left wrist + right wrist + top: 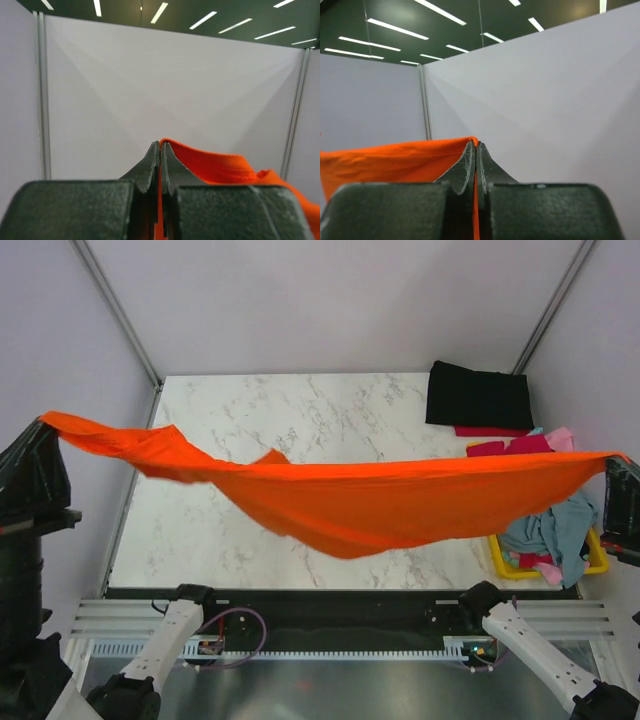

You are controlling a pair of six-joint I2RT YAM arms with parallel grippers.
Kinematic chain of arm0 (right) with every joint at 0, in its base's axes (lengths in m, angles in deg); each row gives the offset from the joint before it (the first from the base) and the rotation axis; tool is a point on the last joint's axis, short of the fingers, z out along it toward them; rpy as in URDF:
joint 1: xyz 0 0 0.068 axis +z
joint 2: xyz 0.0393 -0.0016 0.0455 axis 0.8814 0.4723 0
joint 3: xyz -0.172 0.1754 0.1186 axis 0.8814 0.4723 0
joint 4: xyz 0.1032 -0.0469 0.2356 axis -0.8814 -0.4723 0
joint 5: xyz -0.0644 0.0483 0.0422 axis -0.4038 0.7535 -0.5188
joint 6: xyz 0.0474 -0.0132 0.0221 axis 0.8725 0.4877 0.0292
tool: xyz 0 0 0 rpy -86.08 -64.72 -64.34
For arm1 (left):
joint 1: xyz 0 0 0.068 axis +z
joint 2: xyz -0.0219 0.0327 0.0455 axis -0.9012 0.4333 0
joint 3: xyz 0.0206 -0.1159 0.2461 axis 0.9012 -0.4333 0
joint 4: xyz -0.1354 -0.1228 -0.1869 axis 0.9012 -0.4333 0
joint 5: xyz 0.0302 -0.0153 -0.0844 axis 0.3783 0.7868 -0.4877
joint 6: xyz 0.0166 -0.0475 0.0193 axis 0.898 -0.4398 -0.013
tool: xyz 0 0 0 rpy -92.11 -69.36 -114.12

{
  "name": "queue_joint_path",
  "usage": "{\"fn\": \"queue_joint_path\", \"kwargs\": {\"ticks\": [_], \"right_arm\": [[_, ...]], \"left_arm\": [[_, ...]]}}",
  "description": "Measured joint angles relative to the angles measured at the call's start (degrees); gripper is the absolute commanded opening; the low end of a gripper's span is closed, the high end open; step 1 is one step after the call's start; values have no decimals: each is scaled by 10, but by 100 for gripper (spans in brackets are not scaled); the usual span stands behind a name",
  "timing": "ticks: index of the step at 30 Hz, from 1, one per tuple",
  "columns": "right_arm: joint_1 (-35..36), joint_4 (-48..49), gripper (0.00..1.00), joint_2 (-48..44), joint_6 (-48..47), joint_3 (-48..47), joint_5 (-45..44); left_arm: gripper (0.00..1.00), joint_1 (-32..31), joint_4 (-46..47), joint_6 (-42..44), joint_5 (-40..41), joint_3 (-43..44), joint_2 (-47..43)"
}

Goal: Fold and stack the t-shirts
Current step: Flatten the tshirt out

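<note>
— Step in hand?
— Spreading out, by the look of it: holding the orange shirt point(350, 505) aloft, stretched wide above the table point(300, 410), sagging in the middle, not touching down anywhere.

— Grips?
— Left gripper point(160, 146) pinched tight on one end of the cloth, right gripper point(475, 146) pinched tight on the other. No gap between the fingers on either side, only orange fabric squeezed in.

— Other shirts?
— Black shirt point(480, 395) lying at the far right corner, looking already folded. Heap point(555, 530) of pink, red and grey-blue ones in and around the bin point(598, 558) at the right edge.

— Next?
— Probably lowering both ends together and laying it flat on the bare stretch of table, well clear of the black shirt. Calls for matched height and even tension — otherwise bunching at the sagging middle. Folding only after that. Hard to tell whether pinched at sleeve or hem.
</note>
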Motion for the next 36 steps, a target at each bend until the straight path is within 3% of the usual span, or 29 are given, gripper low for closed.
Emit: {"fn": "queue_joint_path", "kwargs": {"ticks": [6,10,18,19,20,21,22,23,26,29,36], "right_arm": [[0,1,0,61,-30,-77,-46],[0,0,0,163,-56,-95,-117],[-6,111,0,370,-104,92,-241],[-11,125,5,410,-103,108,-253],[-18,139,19,453,-98,121,-266],[-26,154,48,493,-86,134,-282],[-34,170,97,532,-72,145,-295],[-41,182,98,562,-63,155,-301],[-65,210,98,649,-49,188,-304],[-81,221,98,702,-45,186,-304],[-97,219,98,730,-34,131,-294]], "left_arm": [[2,-3,-11,48,-1,115,46],[2,-6,-9,82,-2,173,143],[2,-8,15,164,17,152,434],[2,-8,17,173,17,151,488],[12,-8,19,178,17,151,544],[37,-8,18,182,18,149,602],[81,-8,17,184,19,149,645],[99,-8,14,181,21,146,704],[100,-8,-11,166,26,108,810],[100,-6,-45,151,46,59,857],[99,28,-51,114,73,20,804]]}}
